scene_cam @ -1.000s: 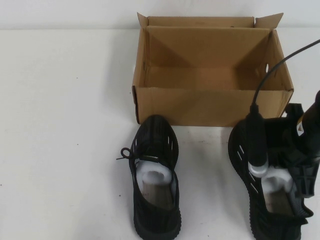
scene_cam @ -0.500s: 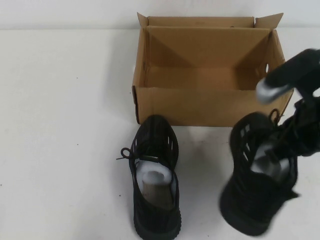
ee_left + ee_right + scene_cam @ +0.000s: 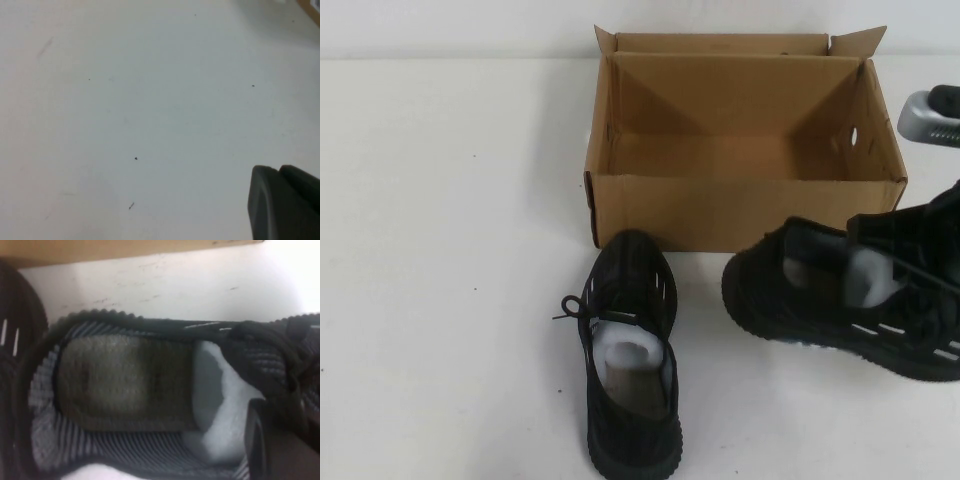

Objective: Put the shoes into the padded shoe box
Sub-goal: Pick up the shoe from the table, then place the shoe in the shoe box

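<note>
One black knit shoe [image 3: 630,350] stands on the white table in front of the brown box [image 3: 740,210], toe toward it, white paper in its opening. My right gripper [image 3: 912,262] is shut on the collar of the other shoe [image 3: 790,290], which is held turned sideways, toe pointing right, just in front of the box's right corner. In the right wrist view one finger [image 3: 262,440] sits inside that shoe [image 3: 125,385] beside the white stuffing. My left gripper [image 3: 285,207] hovers over bare table with its fingers together and empty; it is out of the high view.
The box is open on top and shows nothing inside, its short flaps standing up at the back. Its lower edge runs along the right wrist view [image 3: 125,250]. The white table [image 3: 450,250] spreads wide to the left of the shoes.
My right gripper has lifted the right-hand shoe and swung it from toe-toward-box to sideways with its toe pointing right. The other shoe and the box have not moved.
</note>
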